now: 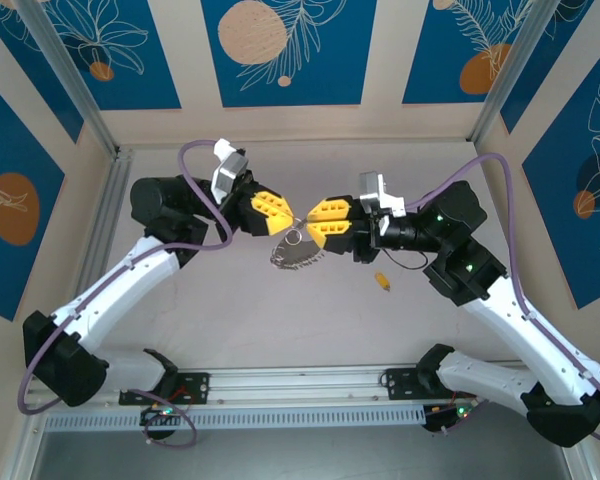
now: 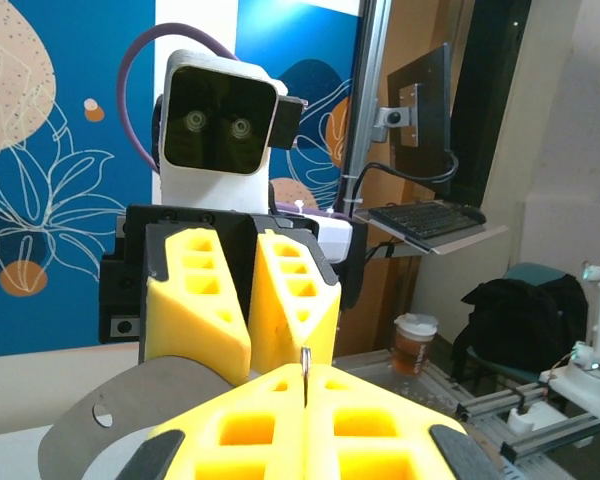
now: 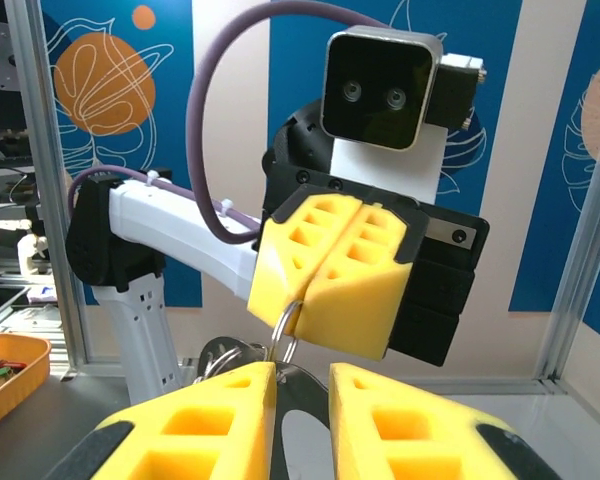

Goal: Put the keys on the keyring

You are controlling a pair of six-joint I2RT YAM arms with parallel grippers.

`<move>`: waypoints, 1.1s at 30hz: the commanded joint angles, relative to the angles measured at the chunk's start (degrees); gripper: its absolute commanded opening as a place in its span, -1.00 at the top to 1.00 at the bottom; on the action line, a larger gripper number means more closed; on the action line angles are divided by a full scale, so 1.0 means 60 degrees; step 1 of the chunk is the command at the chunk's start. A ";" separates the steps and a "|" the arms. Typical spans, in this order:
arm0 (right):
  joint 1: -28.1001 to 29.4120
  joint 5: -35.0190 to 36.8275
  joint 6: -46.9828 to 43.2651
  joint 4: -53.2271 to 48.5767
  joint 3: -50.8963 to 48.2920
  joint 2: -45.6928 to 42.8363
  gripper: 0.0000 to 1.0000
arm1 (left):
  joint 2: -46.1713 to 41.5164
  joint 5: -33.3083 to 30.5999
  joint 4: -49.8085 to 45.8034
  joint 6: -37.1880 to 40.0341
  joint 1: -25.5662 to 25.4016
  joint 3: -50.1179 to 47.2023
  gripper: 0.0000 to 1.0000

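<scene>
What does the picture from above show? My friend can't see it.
The yellow left gripper and right gripper meet tip to tip over the table, with the keyring and its flat grey metal plate right at their tips. One tiny yellow-orange key lies alone on the table near the right arm.

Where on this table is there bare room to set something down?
Free: the pale tabletop between the white left arm and white right arm, ahead of the aluminium rail; also the far strip under the back wall. Crowded: the centre, where the left claw and right claw meet at the thin grey metal keyring, and beside the tiny yellow-orange key.
</scene>
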 commanded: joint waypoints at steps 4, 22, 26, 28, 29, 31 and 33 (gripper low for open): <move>0.0115 0.0203 -0.0044 -0.0334 0.0468 0.0142 0.58 | -0.0842 -0.0177 -0.3757 0.3300 -0.0048 0.0065 1.00; 0.0459 0.0451 -0.0513 -0.1835 0.0777 0.0454 0.56 | -0.1142 -0.0614 -0.7607 0.6155 -0.0118 0.0728 1.00; 0.0455 0.0594 -0.0669 -0.2380 0.0834 0.0344 0.53 | -0.1210 -0.0708 -0.8121 0.6521 -0.0130 0.0808 1.00; 0.0466 0.0595 -0.0700 -0.2618 0.0838 0.0301 0.52 | -0.1215 -0.0753 -0.8267 0.6622 -0.0122 0.0851 1.00; 0.0459 0.0615 -0.0728 -0.2741 0.0861 0.0303 0.52 | -0.1215 -0.0775 -0.8365 0.6695 -0.0122 0.0890 1.00; 0.0458 0.0638 -0.0774 -0.2962 0.0875 0.0329 0.52 | -0.1203 -0.0825 -0.8639 0.6894 -0.0131 0.0974 1.00; 0.0459 0.0650 -0.0827 -0.3179 0.0935 0.0358 0.52 | -0.1200 -0.0852 -0.8961 0.7108 -0.0158 0.1085 1.00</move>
